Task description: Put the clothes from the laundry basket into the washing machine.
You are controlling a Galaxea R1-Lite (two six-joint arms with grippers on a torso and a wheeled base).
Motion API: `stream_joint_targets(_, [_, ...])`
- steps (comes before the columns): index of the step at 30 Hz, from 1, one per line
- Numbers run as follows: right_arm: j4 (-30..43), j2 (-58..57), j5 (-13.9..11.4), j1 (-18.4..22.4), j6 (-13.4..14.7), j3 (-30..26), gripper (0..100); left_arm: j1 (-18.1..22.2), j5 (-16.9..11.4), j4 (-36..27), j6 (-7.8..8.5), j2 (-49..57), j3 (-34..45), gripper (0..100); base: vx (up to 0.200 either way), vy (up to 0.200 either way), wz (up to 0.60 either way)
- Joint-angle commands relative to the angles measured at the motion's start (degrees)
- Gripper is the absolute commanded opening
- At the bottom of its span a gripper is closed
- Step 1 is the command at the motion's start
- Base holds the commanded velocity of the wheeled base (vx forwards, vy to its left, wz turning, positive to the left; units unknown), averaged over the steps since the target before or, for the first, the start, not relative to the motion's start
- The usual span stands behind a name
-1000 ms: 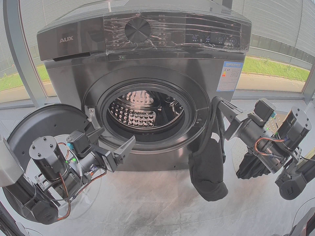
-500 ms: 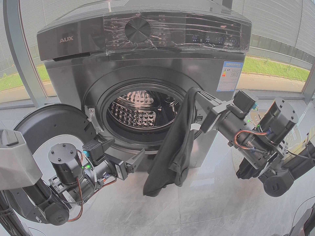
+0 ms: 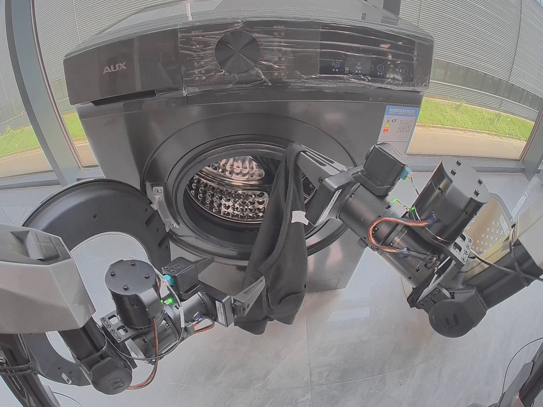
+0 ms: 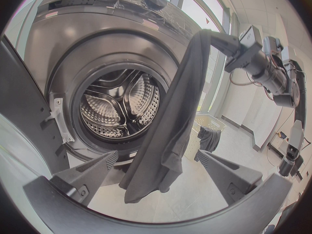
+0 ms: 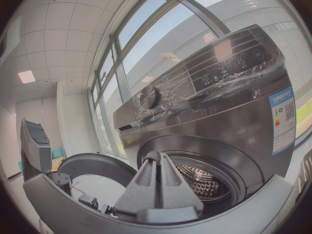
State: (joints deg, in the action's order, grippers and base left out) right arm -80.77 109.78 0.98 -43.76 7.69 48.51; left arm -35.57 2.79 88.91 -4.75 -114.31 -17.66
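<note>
Right pincer [image 3: 295, 152], clamped on garment [image 3: 280, 250], swung to washing machine [image 3: 141, 131] mouth; left pincer [image 4: 155, 155] apart.

Washing machine [image 3: 130, 125]: dark metallic grey all over.
Drum [image 3: 229, 202]: shiny silver, dotted with holes.
Garment [image 3: 280, 250]: black, with a small white tag.
Laundry basket [image 4: 195, 138]: cream, perforated.
Floor [image 3: 350, 357]: pale grey, marble-veined.

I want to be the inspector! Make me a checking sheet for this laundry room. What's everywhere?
Surface: pale glossy floor.
Job's things: washing machine with door open; black garment hangs before its opening; laundry basket holds dark cloth.
Clutter: nothing seen.
End effectors: right end effector shut on the garment's top; left end effector open near its lower end.
Cables: orange wires loop on both wrists.
Surroundings: tall windows, grass outside.
</note>
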Motion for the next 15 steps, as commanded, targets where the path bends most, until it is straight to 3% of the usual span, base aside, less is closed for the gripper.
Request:
stream_joint_targets(1, [0.09, 0.53, -0.01, -0.53, 0.04, 1.33, 0, -0.2, -0.07, 0.04, 0.1, -2.58, -0.35, 100, 0.0, 0.0, 0.0])
stream_joint_targets(9, [-0.26, 1.32, 0.17, -1.5, -0.13, 1.59, 0, -0.99, -0.24, 0.22, 0.01, -6.45, -2.9, 100, 0.0, 0.0, 0.0])
stream_joint_targets(15, [-0.26, 1.32, 0.43, -3.08, -0.13, 2.03, 0, -0.81, -2.62, 0.13, 0.01, -9.61, -7.03, 100, 0.0, 0.0, 0.0])
